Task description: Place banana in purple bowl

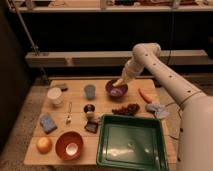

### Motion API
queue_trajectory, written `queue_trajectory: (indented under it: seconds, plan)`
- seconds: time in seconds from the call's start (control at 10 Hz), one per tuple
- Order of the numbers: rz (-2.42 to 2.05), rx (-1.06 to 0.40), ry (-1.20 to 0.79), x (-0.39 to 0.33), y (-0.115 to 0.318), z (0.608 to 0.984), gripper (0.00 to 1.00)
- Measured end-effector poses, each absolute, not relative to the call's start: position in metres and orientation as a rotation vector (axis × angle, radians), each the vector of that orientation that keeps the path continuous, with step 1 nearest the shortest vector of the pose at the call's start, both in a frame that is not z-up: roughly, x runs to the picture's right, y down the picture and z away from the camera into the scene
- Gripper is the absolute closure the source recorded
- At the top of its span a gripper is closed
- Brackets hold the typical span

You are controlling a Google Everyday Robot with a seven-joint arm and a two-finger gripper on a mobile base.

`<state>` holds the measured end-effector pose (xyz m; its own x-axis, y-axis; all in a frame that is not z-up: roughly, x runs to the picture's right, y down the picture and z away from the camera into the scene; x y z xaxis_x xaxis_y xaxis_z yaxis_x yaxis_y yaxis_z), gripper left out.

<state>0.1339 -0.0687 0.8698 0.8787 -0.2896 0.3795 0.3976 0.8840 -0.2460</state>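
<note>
Purple bowl (116,90) beneath the hand (125,76), with the banana (120,82) at its tip

We saw the white arm reach in from the right across the far side of the wooden desk (73,96), with the hand just above the bowl's back rim. The pale banana slanted down from it over the bowl. We could not tell how far the hand was open, nor whether it gripped the fruit.

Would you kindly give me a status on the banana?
Gripper above back rim of purple bowl. Banana at gripper, tip angled down toward the bowl. Nothing seen between them.
</note>
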Motion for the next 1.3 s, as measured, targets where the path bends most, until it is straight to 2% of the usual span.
queue_trajectory:
  seconds: [1.3]
  plan:
    - [-0.383, -0.332, -0.342, 0.116, -0.065, 0.879, 1.00]
